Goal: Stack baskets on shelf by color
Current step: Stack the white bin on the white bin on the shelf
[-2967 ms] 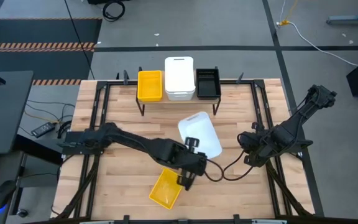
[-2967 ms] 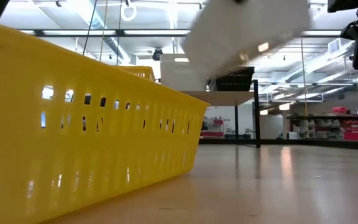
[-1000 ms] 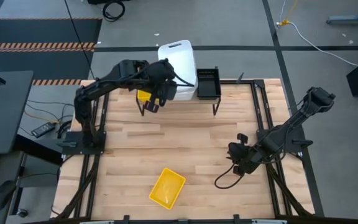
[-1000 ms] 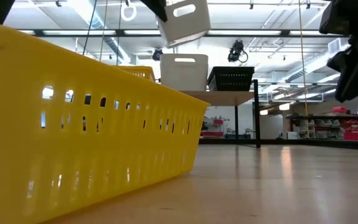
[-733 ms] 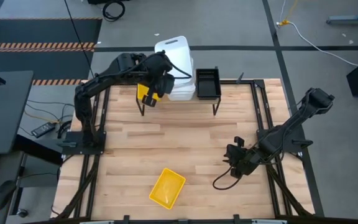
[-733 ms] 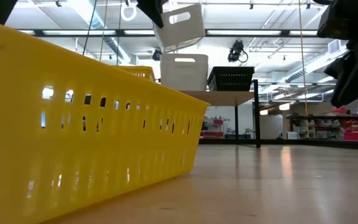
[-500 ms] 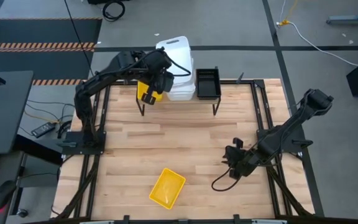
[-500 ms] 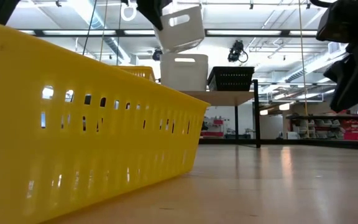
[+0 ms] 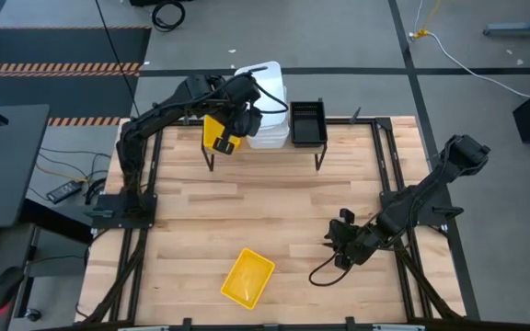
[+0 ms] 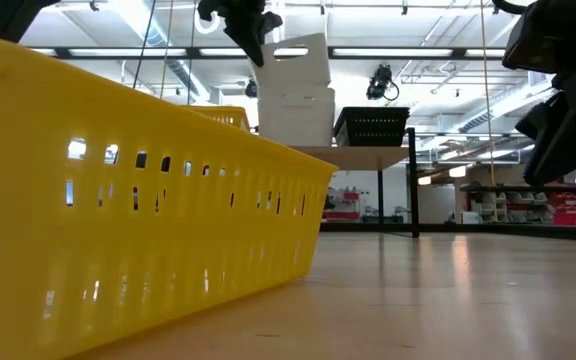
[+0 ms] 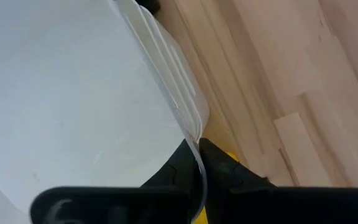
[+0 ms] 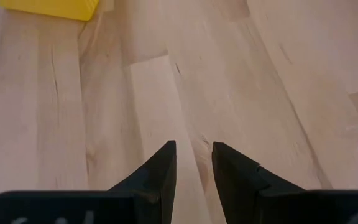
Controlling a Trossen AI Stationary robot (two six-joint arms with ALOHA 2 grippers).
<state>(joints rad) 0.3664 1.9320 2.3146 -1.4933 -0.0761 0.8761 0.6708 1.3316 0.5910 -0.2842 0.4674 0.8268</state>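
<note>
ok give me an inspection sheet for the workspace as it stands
surface: wooden tabletop, bare between shelf and front.
job's things: shelf at the back edge holds a yellow basket, a white basket and a black basket; a second white basket is held above the shelved white one; a loose yellow basket lies near the front.
clutter: nothing seen on the table.
grippers: left gripper shut on the second white basket's rim; right gripper over bare wood at front right, fingers apart, holding nothing.
cables: black cable loops under the right arm.
surroundings: desk with a keyboard and mouse to the left; floor cables behind.
</note>
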